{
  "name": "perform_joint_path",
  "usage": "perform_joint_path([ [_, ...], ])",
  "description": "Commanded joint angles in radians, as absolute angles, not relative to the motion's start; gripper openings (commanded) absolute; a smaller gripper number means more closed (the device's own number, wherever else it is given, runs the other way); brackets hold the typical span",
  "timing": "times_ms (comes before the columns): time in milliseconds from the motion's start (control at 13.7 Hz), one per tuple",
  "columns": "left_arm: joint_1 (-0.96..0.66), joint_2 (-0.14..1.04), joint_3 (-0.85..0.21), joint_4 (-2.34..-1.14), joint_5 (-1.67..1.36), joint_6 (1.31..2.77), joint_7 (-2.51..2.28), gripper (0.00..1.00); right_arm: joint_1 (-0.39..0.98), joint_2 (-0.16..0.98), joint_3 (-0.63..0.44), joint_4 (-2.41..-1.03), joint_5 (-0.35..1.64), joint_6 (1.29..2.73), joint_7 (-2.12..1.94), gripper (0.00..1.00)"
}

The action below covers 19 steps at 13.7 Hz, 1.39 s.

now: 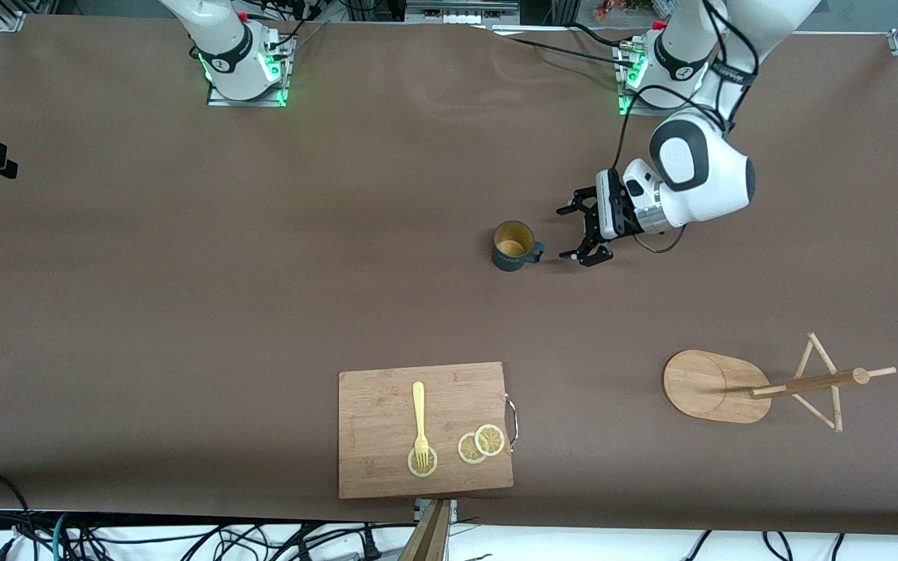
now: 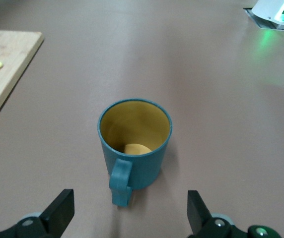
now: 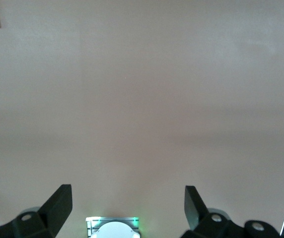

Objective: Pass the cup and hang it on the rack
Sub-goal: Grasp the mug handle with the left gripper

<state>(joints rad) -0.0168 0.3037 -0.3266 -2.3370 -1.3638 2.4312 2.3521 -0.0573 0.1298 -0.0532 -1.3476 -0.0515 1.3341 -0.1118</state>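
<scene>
Left gripper (image 1: 576, 231): I am holding my fingers (image 2: 57, 210) spread wide with nothing between them, hovering low over the table just beside the cup on the side toward the left arm's end.
Cup (image 1: 513, 245): it is standing upright on the brown cover near the table's middle, its handle (image 2: 120, 182) pointing into the gap between my left fingers, not touching either one.
Cup's make: dark teal outer wall, round mouth, mustard-yellow inside, one small looped handle.
Room around the cup: bare cover is lying all around it; the cutting board (image 1: 425, 429) is sitting well apart, nearer the front camera.
Right gripper (image 3: 127, 204): I am keeping these fingers (image 3: 58, 202) fully apart too, gripping nothing, waiting high over the table at the right arm's end.
Rack (image 1: 761, 386): it is standing toward the left arm's end, nearer the front camera than the cup and well apart from it.
Rack's make: pale wood, flat oval base (image 1: 710, 386), a central post and thin dowel pegs.
Board: rectangular light wood, close to the table's camera-side edge, carrying a yellow fork (image 1: 420, 421) and three lemon slices (image 1: 481, 444).
Table cover (image 1: 184, 296): brown, matte, mostly flat, with faint ripples near the bases.
</scene>
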Motion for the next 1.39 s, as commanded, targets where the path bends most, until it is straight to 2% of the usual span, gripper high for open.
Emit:
perform_joint_path([
  [0, -0.021, 0.367, -0.331, -2.307, -1.492, 2.445, 2.517, 1.0, -0.051, 0.101, -0.048, -1.382, -0.046, 1.325, -0.083, 1.0],
  [657, -0.023, 0.492, -0.333, -2.237, -1.646, 2.41, 2.7, 1.0, -0.049, 0.115, -0.051, -1.371, -0.023, 1.335, -0.081, 1.0],
  [730, -0.021, 0.495, -0.331, -2.235, -1.649, 2.396, 2.718, 0.95, -0.049, 0.115, -0.051, -1.371, -0.021, 1.335, -0.081, 1.0],
  [803, -0.012, 0.502, -0.331, -2.233, -1.651, 2.382, 2.75, 0.83, -0.051, 0.118, -0.051, -1.371, -0.02, 1.335, -0.081, 1.0],
  [949, -0.008, 0.552, -0.331, -2.206, -1.666, 2.33, 2.776, 0.41, -0.049, 0.12, -0.051, -1.37, -0.02, 1.335, -0.081, 1.0],
  [1022, -0.006, 0.567, -0.331, -2.204, -1.667, 2.309, 2.777, 0.22, -0.051, 0.12, -0.051, -1.37, -0.02, 1.335, -0.083, 1.0],
  [1095, -0.005, 0.569, -0.331, -2.204, -1.667, 2.306, 2.777, 0.13, -0.051, 0.12, -0.051, -1.37, -0.02, 1.336, -0.083, 1.0],
  [1314, 0.009, 0.569, -0.331, -2.204, -1.667, 2.28, 2.777, 0.06, -0.051, 0.12, -0.051, -1.37, -0.02, 1.336, -0.083, 1.0],
])
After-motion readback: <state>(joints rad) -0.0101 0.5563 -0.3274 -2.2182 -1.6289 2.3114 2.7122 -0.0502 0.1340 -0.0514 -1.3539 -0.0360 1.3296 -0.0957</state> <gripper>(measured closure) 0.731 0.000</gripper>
